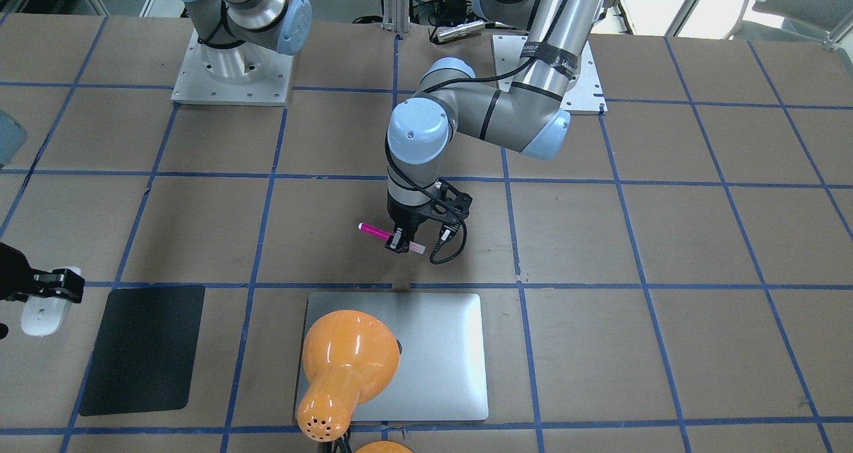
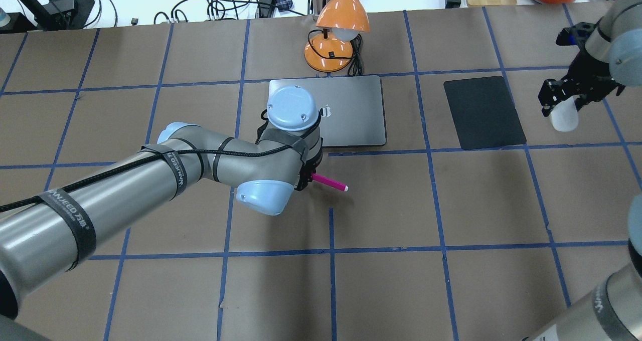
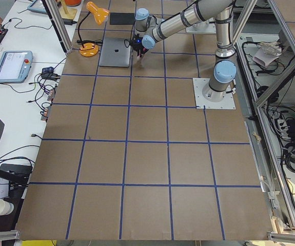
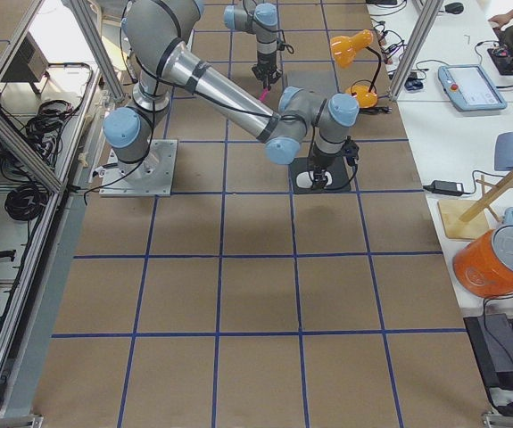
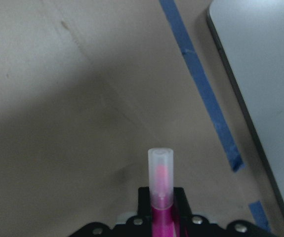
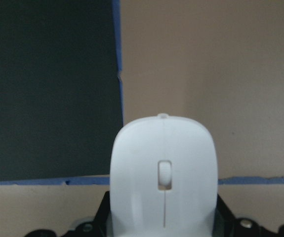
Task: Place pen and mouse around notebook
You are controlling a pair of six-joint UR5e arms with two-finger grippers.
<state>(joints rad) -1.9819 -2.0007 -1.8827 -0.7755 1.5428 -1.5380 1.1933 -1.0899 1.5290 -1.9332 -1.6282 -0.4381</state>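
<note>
The magenta pen (image 1: 372, 230) lies level in my left gripper (image 1: 398, 241), which is shut on it near the cap, just off the near edge of the silver notebook (image 1: 433, 353). From above, the pen (image 2: 328, 182) sticks out from under the left wrist, a little before the notebook (image 2: 351, 115). In the left wrist view its pale cap (image 5: 160, 168) points over bare table, with the notebook's corner (image 5: 265, 74) at upper right. My right gripper (image 1: 54, 286) is shut on the white mouse (image 1: 41, 316), off the outer side of the black mat. The mouse (image 6: 164, 168) shows at the lower middle of the right wrist view.
A black mat (image 2: 484, 113) lies between the notebook and the mouse. An orange desk lamp (image 2: 336, 35) stands behind the notebook, its shade hanging over the notebook (image 1: 340, 366). Blue tape lines grid the brown table.
</note>
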